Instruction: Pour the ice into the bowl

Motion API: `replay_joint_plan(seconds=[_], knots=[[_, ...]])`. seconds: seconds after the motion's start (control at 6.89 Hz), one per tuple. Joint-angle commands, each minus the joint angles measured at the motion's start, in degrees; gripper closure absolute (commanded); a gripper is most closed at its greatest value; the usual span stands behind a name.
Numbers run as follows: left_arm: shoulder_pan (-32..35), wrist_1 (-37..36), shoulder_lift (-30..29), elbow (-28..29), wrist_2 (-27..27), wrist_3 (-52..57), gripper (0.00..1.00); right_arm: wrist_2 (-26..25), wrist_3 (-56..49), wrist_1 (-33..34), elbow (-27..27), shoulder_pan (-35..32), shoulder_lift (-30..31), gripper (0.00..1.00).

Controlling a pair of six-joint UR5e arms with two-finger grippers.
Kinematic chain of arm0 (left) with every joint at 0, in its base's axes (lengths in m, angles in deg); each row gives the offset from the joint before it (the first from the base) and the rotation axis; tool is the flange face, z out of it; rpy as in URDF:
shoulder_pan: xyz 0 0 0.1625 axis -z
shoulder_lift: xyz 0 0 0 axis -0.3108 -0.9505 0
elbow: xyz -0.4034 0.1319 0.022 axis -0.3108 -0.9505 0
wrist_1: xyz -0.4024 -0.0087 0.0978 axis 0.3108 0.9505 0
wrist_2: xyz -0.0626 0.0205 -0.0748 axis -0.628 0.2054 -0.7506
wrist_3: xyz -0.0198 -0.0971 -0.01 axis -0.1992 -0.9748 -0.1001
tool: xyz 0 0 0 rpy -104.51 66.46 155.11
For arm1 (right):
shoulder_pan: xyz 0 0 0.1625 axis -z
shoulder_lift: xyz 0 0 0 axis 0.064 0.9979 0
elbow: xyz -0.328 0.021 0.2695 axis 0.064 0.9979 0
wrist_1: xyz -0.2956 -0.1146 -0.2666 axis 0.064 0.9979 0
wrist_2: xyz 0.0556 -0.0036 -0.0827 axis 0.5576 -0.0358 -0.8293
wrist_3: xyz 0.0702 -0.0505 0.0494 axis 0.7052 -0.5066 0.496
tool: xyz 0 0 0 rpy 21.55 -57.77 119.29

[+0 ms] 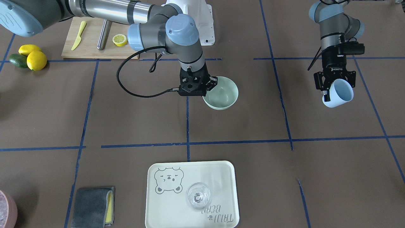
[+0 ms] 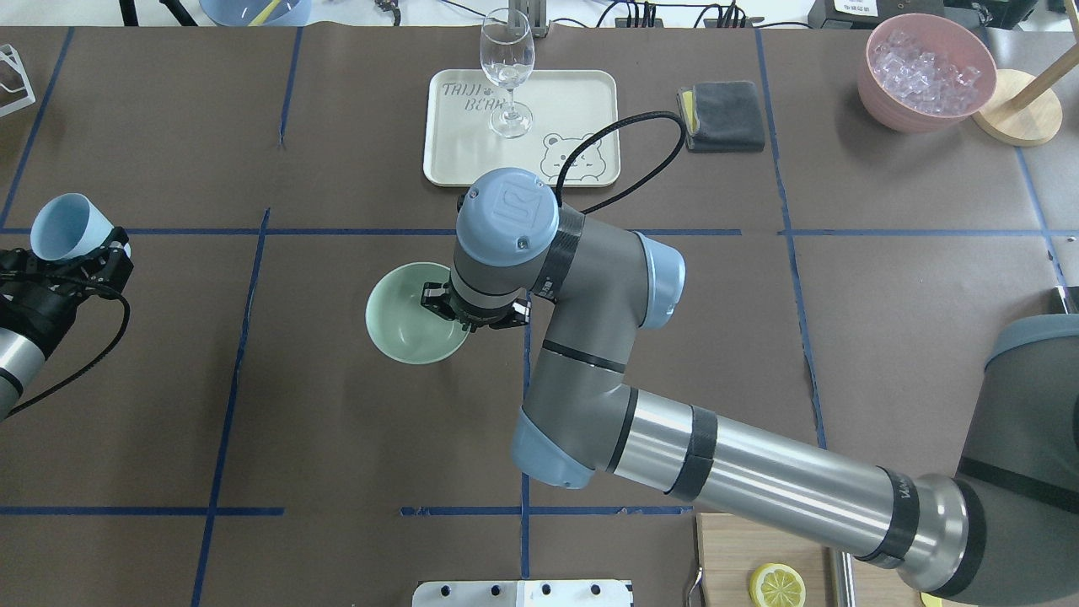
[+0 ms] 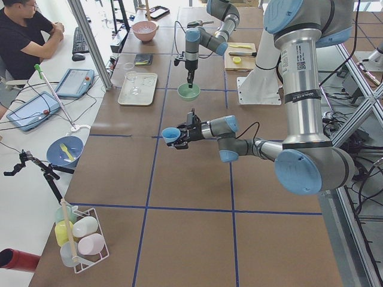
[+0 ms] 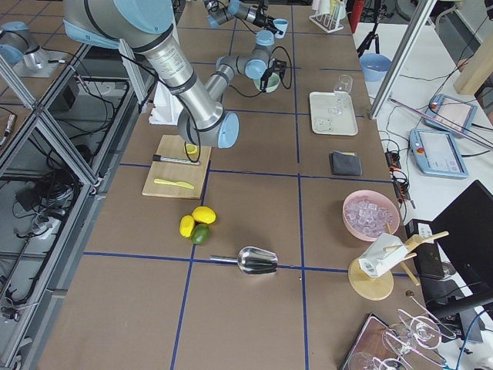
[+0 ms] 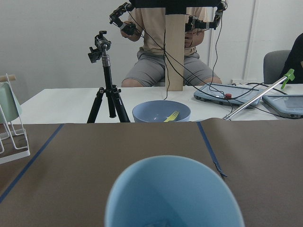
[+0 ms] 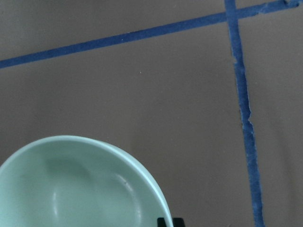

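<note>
The pour has not happened: the right gripper holds the mint-green bowl just above the brown tabletop near its middle, and its inside is bare in both the front view and the right wrist view. The light blue cup is well off to the robot's left side, far from the bowl, so carrying it over and tipping it is all still to do. I cannot make out the ice itself. The left wrist view looks into the cup's mouth but cuts off before the bottom, so whether the cubes are in there cannot be told.

The left gripper has its fingers drawn in against the cup's wall and holds it clear of the tabletop, tilted with the mouth turned outward. The right gripper points down at the bowl's rim on the robot's right side. Its fingers look narrowed across the wall, one inside and one outside, which I judge to be a holding pinch, though the contact is partly hidden
</note>
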Motion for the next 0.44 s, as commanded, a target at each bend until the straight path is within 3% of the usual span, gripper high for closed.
replay_joint_plan(seconds=[0.0, 0.15, 0.29], knots=[[1.1, 0.0, -0.4, 0.4, -1.0, 5.7, 1.0, -1.8, 0.1, -3.1, 5.4, 2.1, -2.5, 1.0], [0.9, 0.0, -0.6, 1.0, -1.0, 6.0, 1.0, -1.8, 0.3, -3.5, 5.4, 2.0, -2.8, 0.62], [0.9, -0.2, -0.7, 0.1, -1.0, 7.4, 1.0, -1.8, 0.4, -3.8, 5.0, 2.0, -3.1, 0.01]])
